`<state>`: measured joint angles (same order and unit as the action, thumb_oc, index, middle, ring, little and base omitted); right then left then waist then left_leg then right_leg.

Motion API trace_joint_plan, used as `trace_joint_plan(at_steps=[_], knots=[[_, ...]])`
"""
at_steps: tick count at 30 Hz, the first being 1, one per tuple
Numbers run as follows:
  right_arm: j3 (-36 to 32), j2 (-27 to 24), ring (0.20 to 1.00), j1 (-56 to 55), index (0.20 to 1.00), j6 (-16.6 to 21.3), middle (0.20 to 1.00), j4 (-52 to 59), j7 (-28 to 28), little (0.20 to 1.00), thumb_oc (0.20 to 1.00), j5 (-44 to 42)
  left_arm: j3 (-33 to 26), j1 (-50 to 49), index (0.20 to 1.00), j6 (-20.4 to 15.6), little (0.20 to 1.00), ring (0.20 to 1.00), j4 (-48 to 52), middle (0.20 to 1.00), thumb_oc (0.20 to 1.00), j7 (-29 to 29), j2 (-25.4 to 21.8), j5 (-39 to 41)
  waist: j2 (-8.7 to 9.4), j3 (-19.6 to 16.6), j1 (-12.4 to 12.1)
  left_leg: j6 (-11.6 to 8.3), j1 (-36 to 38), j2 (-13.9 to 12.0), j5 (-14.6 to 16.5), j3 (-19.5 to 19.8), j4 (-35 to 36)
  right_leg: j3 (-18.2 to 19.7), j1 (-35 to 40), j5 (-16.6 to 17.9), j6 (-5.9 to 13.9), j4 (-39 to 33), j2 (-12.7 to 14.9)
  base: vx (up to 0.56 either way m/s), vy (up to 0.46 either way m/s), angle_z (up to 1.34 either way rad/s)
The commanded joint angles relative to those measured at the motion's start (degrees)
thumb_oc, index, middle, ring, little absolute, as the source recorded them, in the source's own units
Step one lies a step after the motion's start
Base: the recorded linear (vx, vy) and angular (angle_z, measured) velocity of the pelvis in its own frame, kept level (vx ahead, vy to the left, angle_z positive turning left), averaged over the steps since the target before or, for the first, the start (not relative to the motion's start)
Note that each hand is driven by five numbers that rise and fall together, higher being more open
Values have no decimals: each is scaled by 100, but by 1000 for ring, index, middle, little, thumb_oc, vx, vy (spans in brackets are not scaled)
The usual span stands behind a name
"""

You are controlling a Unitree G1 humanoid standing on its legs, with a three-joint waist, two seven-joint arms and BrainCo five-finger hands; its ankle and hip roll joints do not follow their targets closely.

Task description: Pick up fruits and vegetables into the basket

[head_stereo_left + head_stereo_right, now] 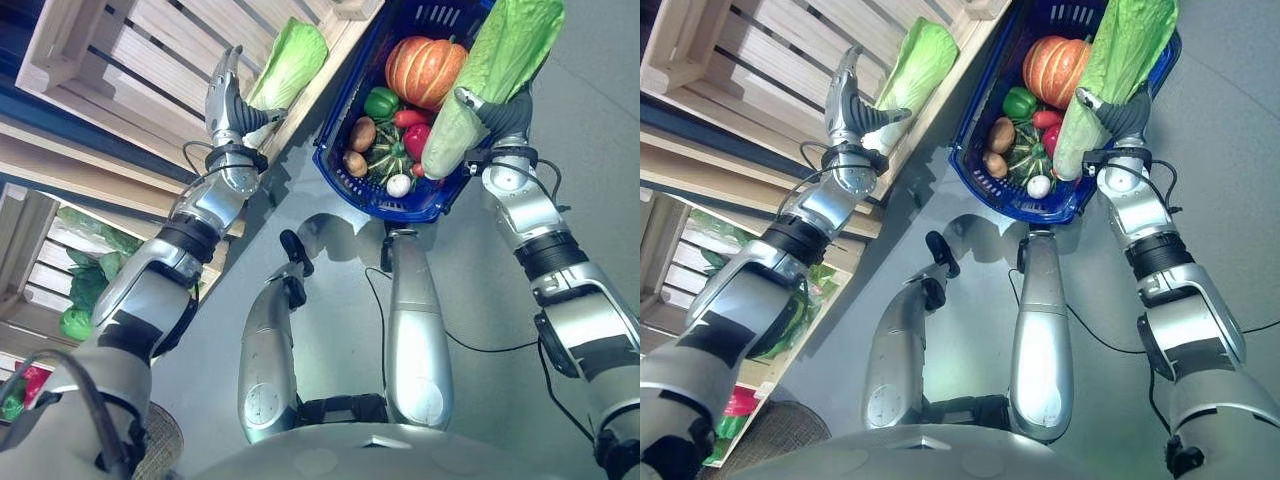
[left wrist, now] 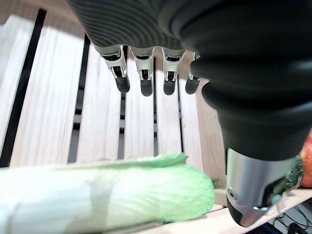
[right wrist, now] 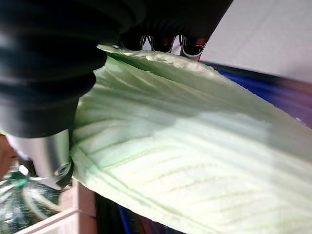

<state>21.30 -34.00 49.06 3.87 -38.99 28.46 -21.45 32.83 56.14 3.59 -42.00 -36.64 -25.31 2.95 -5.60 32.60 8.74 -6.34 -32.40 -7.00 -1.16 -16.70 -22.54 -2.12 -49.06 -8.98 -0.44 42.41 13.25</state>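
My right hand (image 1: 503,117) is shut on a long pale-green napa cabbage (image 1: 495,70) and holds it slanted over the right side of the blue basket (image 1: 395,208). From the wrist, its leaves (image 3: 185,161) lie against the palm. The basket holds an orange pumpkin (image 1: 425,68), a green pepper (image 1: 380,102), a red pepper (image 1: 417,138), potatoes (image 1: 362,133) and a striped squash (image 1: 388,158). A second napa cabbage (image 1: 290,60) lies on the wooden slatted crate (image 1: 160,60). My left hand (image 1: 228,108) is open beside it, with straight fingers (image 2: 146,83) over the slats and this cabbage (image 2: 122,195) between them and the thumb.
A lower wooden crate at the left holds leafy greens (image 1: 90,280), with a red vegetable (image 1: 28,383) further down. The basket stands on grey floor (image 1: 590,120) next to the crate's edge.
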Motion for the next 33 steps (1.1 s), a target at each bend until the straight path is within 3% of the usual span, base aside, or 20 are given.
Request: trace_joint_plan(at_steps=[1,8,11,12,13,17,22,27,33], knots=[[177,-114,200,496,200,384,200,-278,-205,200,200,-194,-292,165,1000,-106,1000,1000,-265,1000,1000,-207,163,344,-528,-280,55,20,-476,44,590,10,-707,-66,2,-336,263,-79,-145,19,39,0],[207,18,200,788,200,154,200,-1190,-570,200,200,-520,-223,331,1000,15,1000,1000,-730,1000,1000,-129,242,629,-634,-280,14,26,-881,55,625,6,-850,20,-462,-405,238,137,-185,21,8,3],[200,52,200,910,200,-133,200,-1629,-704,200,200,-464,-168,451,1000,95,1000,1000,-919,1000,1000,-76,238,634,-634,-280,-7,41,-1008,41,648,29,-934,46,-573,-410,229,184,-211,0,0,0],[213,60,385,951,385,-285,385,-1792,-827,385,385,-581,-153,496,1000,115,1000,1000,-980,1000,1000,-55,223,634,-628,-280,-20,55,-1045,36,654,32,-951,42,-602,-408,224,185,-219,0,0,0],[203,89,1000,999,1000,-455,1000,-1975,-977,1000,1000,-718,-137,573,1000,195,1000,1000,-1048,1000,1000,-45,191,678,-607,-280,-36,65,-1107,16,669,41,-995,42,-643,-403,217,190,-231,27,-32,1],[308,133,1000,1008,1000,-595,1000,-2224,-1089,1000,1000,-507,-89,806,1000,369,1000,1000,-1320,1000,1000,7,38,586,-488,-280,-47,106,-1278,-41,699,82,-1104,30,-733,-362,213,173,-304,19,-67,3],[501,5,1000,598,1000,-667,1000,-1626,-940,1000,1000,-273,-26,1081,1000,558,1000,1000,-1579,1000,1000,-33,-273,596,-263,-280,60,142,-1450,-110,719,88,-1177,11,-822,-273,232,95,-411,4,-55,-2],[473,-355,1000,-498,1000,-597,1000,12,-701,1000,1000,-32,-72,1182,1000,720,1000,1000,-1658,1000,1000,-160,-672,420,-12,-280,351,129,-1558,-179,757,41,-1195,91,-919,-223,254,23,-528,10,1,-7],[-92,-439,1000,-2148,1000,-145,1000,1911,-966,1000,1000,803,-352,987,1000,863,1000,1000,-1591,1000,1000,-251,-1031,110,218,-280,741,73,-1560,-236,786,-45,-1157,267,-956,-185,304,-88,-646,16,52,-9]])
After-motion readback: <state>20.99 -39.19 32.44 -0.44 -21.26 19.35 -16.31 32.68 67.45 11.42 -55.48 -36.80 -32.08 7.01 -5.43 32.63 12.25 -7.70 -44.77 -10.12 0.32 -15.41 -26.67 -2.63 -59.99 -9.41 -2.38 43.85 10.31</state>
